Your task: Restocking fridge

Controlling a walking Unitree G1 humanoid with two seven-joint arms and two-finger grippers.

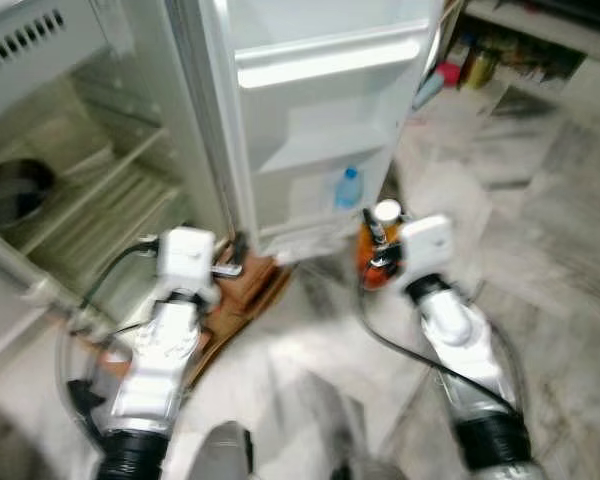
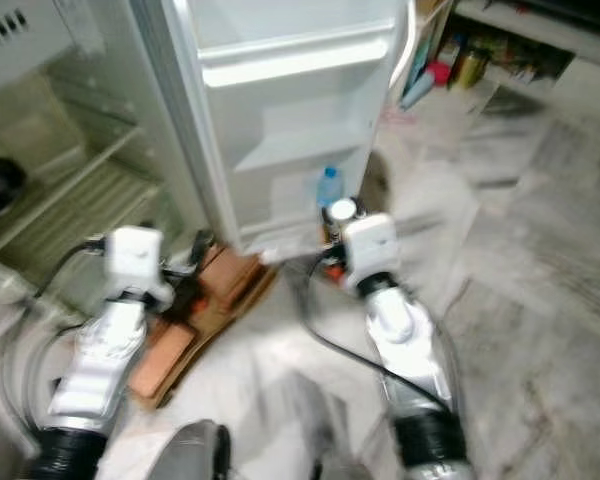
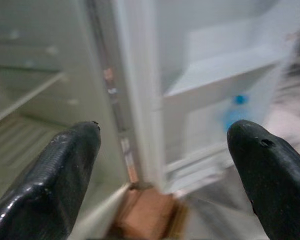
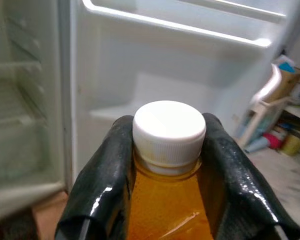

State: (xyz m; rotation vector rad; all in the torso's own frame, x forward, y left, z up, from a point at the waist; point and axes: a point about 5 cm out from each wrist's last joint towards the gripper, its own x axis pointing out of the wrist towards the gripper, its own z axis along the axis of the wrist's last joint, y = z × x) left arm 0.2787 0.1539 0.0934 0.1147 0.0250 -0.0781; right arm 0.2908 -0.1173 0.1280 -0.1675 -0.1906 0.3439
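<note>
Marble-patterned floor – brown cardboard lies flat on it; cluttered low shelf beyond

Place: a home kitchen area.
Evidence: open white fridge with door shelves, marble-patterned floor, cluttered low shelf of household items.
</note>
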